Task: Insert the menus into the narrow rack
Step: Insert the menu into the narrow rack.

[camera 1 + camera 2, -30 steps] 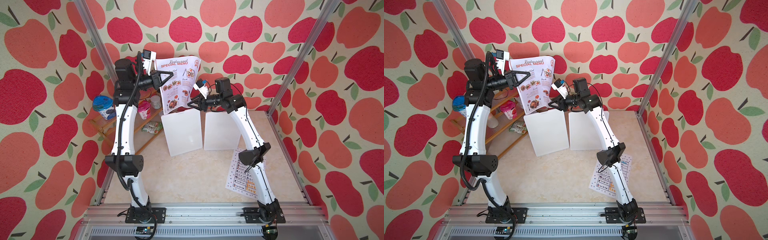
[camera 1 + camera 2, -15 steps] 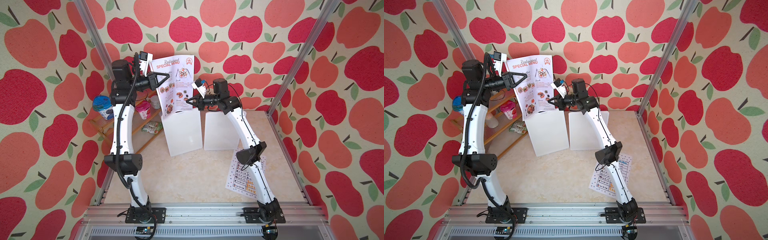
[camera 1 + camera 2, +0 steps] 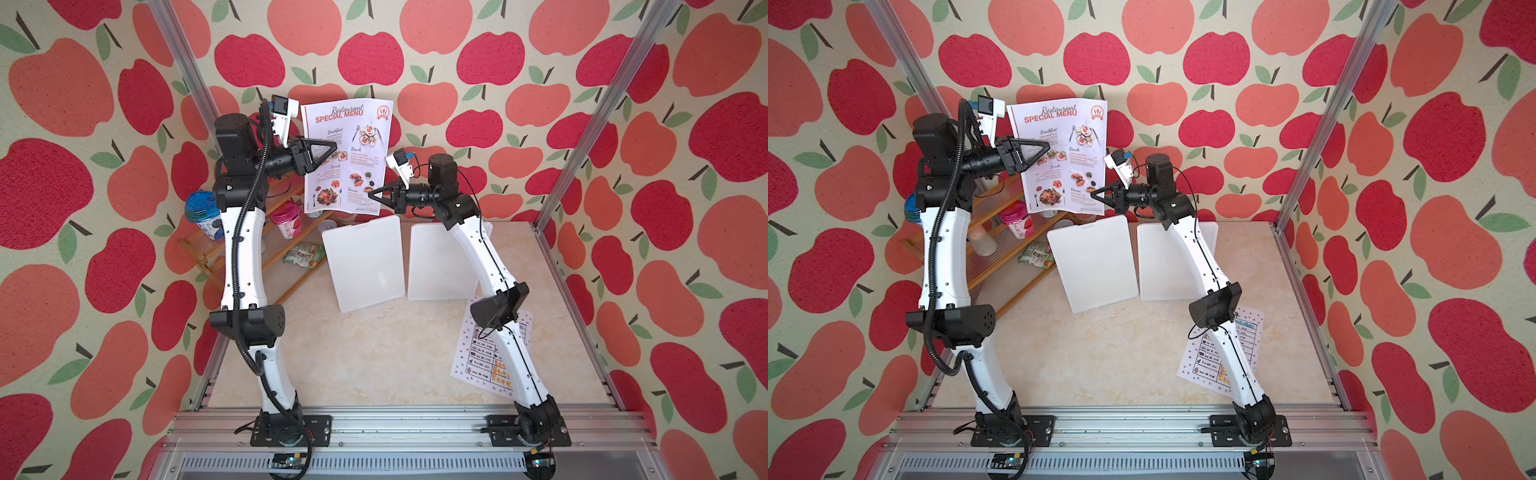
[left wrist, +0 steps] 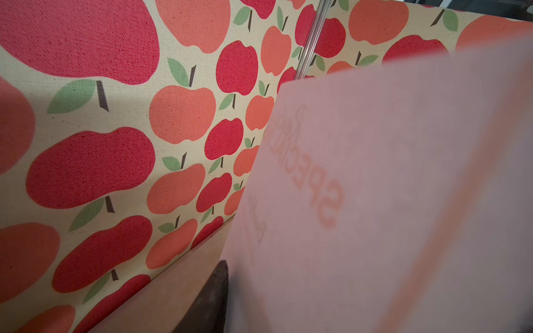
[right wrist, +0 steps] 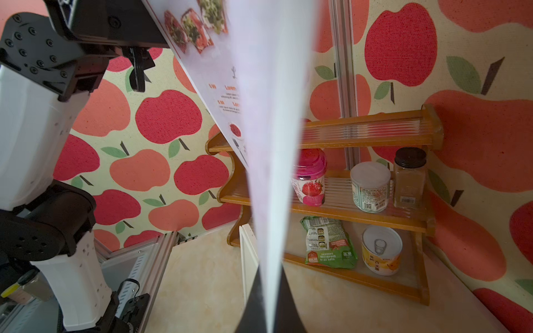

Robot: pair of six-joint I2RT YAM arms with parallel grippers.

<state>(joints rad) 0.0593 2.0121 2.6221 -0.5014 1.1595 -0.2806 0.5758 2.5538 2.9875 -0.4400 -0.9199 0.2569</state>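
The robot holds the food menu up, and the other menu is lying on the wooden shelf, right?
No. The food menu is held up, but the other menu lies on the table, not on the wooden shelf. Both top views show it.

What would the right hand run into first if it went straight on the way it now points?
Most likely the wooden shelf, near its end by the pink cup. The right hand, shut on the Special Menu, points that way, but the sheet hides the exact line, so depth is unsure.
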